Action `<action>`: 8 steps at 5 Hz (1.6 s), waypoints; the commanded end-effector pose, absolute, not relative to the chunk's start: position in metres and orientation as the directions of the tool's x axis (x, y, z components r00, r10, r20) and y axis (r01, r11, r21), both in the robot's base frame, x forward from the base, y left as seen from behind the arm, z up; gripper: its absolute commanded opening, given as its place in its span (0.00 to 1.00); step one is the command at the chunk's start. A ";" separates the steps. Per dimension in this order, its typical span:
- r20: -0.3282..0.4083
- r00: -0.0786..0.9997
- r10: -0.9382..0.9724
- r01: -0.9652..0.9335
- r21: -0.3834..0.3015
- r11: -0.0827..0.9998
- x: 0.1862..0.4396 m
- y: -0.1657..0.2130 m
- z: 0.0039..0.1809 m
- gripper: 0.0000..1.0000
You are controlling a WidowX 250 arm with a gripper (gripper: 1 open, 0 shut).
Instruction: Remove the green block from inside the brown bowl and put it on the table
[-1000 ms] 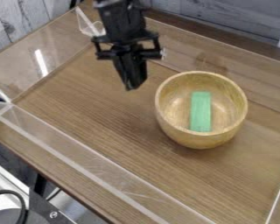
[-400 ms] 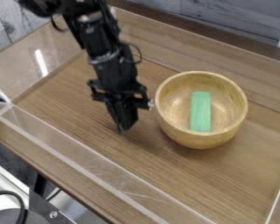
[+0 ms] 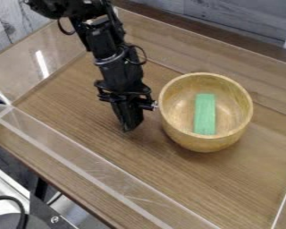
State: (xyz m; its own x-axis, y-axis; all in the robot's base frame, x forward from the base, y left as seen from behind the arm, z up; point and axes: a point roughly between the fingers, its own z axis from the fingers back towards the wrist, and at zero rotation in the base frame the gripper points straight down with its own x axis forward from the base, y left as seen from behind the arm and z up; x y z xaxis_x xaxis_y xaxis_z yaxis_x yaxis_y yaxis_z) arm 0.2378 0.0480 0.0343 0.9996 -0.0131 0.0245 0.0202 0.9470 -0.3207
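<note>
The green block [image 3: 206, 114] lies flat inside the brown bowl [image 3: 206, 111], running front to back along its bottom. The bowl rests on the table [image 3: 86, 125] at centre right. My gripper [image 3: 131, 122] hangs on the black arm just left of the bowl, fingertips pointing down close to the tabletop. Its fingers are pressed together, shut, with nothing between them. A small gap separates it from the bowl's left wall.
Low clear acrylic walls [image 3: 62, 152] edge the table at the front and left. The black arm [image 3: 92, 27] reaches in from the upper left. Bare wood-grain surface lies in front of and to the left of the bowl.
The gripper has dropped from high above the back of the table to just above the tabletop left of the bowl, then shifted slightly right. The bowl and block have not moved.
</note>
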 end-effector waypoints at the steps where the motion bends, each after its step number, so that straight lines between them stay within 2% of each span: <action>1: 0.066 0.998 -0.015 0.036 -0.319 0.947 0.251 0.057 0.044 0.00; 2: 0.049 0.999 0.010 0.007 -0.330 0.944 0.253 0.055 0.045 1.00; 5: 0.002 1.000 0.009 -0.008 -0.393 0.919 0.255 0.042 0.050 1.00; 7: 0.020 0.999 -0.037 0.042 -0.355 0.934 0.251 0.029 0.060 1.00; 8: 0.017 0.998 -0.059 0.061 -0.361 0.931 0.257 0.022 0.058 1.00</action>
